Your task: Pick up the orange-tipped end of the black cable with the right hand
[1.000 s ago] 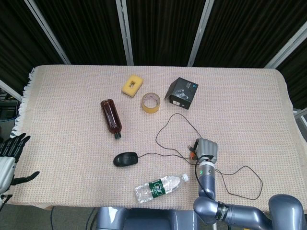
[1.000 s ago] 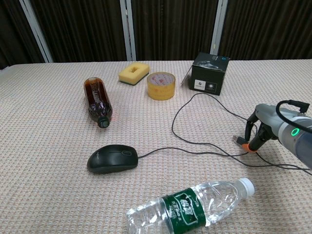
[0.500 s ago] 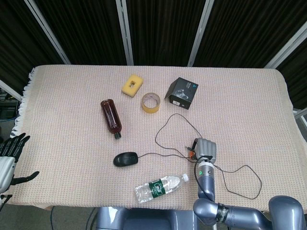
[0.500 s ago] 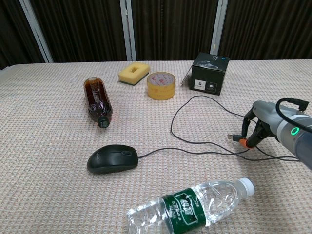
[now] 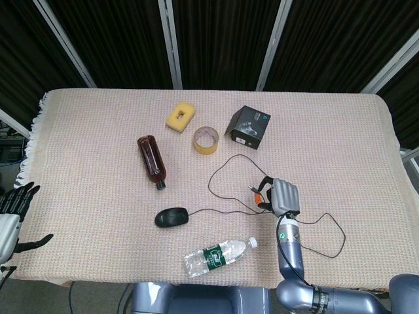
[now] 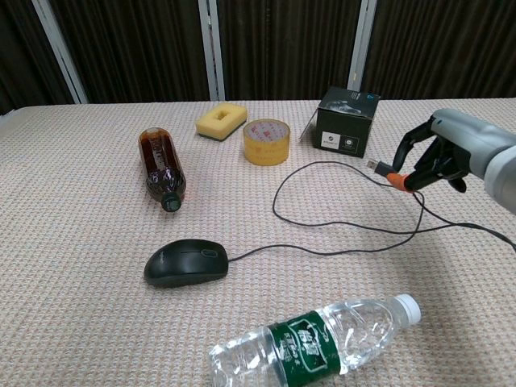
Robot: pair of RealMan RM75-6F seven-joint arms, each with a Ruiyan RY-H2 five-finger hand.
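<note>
A thin black cable (image 6: 339,222) runs from a black mouse (image 6: 185,262) across the beige cloth in a loop. My right hand (image 6: 439,157) pinches its orange-tipped end (image 6: 397,179), which hangs above the cloth with the metal plug pointing left. In the head view the same right hand (image 5: 281,196) holds the orange tip (image 5: 260,198) right of the cable loop (image 5: 219,190). My left hand (image 5: 13,212) hangs off the table's near left corner, fingers apart and holding nothing.
A lying water bottle (image 6: 318,339) is near the front edge. A brown bottle (image 6: 161,169), yellow sponge (image 6: 221,119), tape roll (image 6: 267,141) and black box (image 6: 347,121) sit further back. The cable's slack trails right of my right hand (image 5: 324,232).
My right hand has risen from the cloth with the orange-tipped end pinched, lifting it and pulling the cable loop along; the left hand has stayed still.
</note>
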